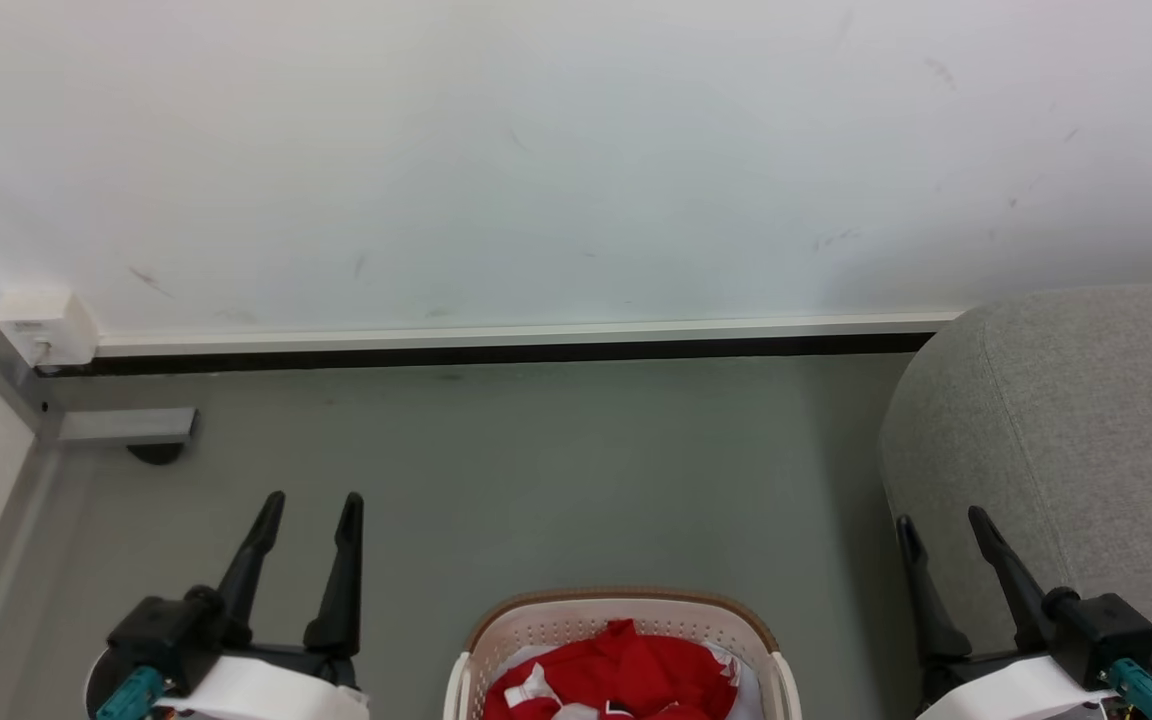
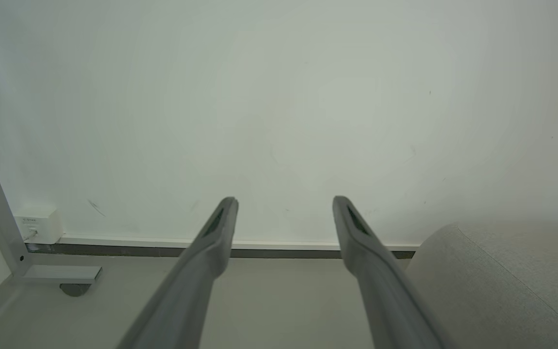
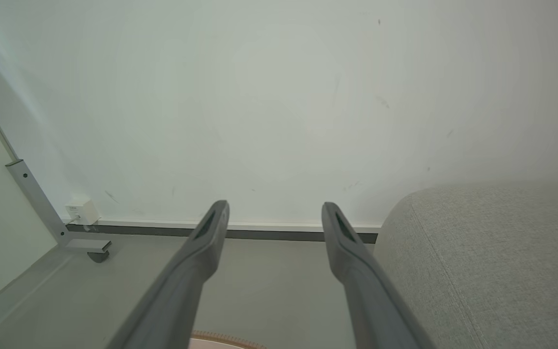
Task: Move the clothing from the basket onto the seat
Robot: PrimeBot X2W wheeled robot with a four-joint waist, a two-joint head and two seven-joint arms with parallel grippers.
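The clothing (image 1: 626, 675) is seen heaped inside the basket (image 1: 626, 600), a rumpled red mound with white trim that is peaked towards the basket's far rim. The seat (image 1: 1086, 420) is placed to the right of the basket and beyond it, apart from it. The left gripper (image 1: 315, 497) is held to the left of the basket and the right gripper (image 1: 940, 516) to the right of it, on the seat's side. Both are empty, with fingers spread apart, and nothing is touched by either. The fabric is judged to be light, soft and limp, so sagging and stretching are to be expected once it is lifted, and neighbouring garments may be dragged along. A hold is best taken on the raised fold at the top of the heap, where a thick bunch can be pinched. A thin edge could be lost from the fingers. The basket is judged light too, and it might be tipped if cloth is snagged on its rim.
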